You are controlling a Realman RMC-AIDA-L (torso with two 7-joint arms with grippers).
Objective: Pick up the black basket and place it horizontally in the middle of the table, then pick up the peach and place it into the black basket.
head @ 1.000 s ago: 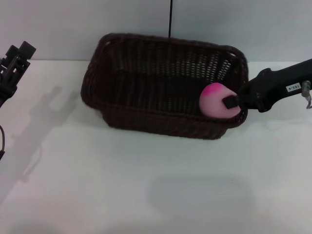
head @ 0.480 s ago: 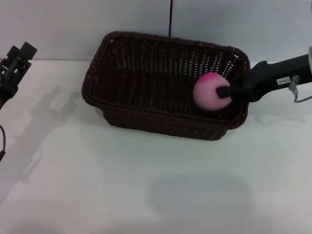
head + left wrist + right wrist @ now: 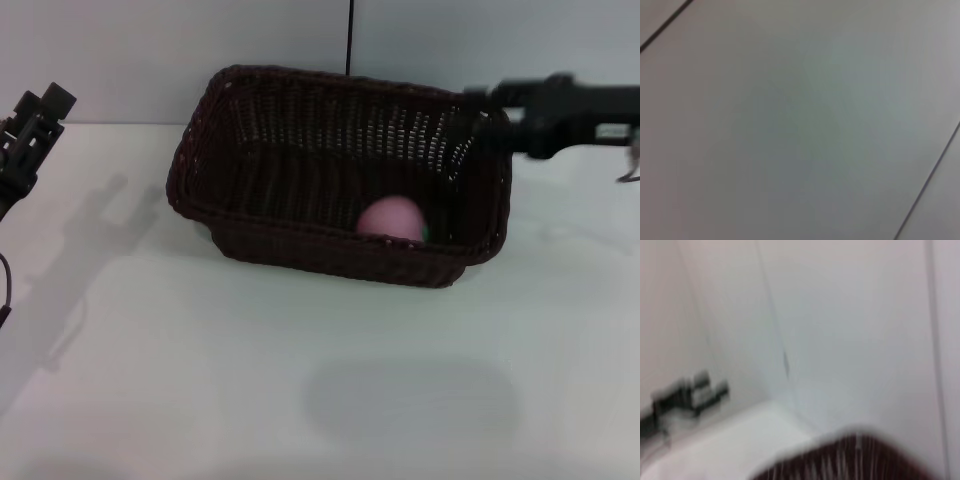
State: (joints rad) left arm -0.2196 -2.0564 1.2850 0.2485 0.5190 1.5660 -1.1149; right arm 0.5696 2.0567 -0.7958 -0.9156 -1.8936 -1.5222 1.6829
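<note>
The black basket (image 3: 330, 250) stands lengthwise across the back middle of the white table (image 3: 300, 380). The peach (image 3: 390, 218) lies inside it, on the bottom against the near wall, right of centre. My right gripper (image 3: 482, 105) hovers above the basket's right rim, open and empty, clear of the peach. The basket's rim also shows in the right wrist view (image 3: 850, 460). My left gripper (image 3: 45, 103) is parked at the table's far left, open and empty; it also shows in the right wrist view (image 3: 710, 385).
A pale wall rises right behind the basket, with a thin black seam (image 3: 351, 35) running down it. The left wrist view shows only a plain grey surface.
My right gripper has let go of the peach and risen up and back from inside the basket. The peach dropped to the basket's bottom and rolled a little left.
</note>
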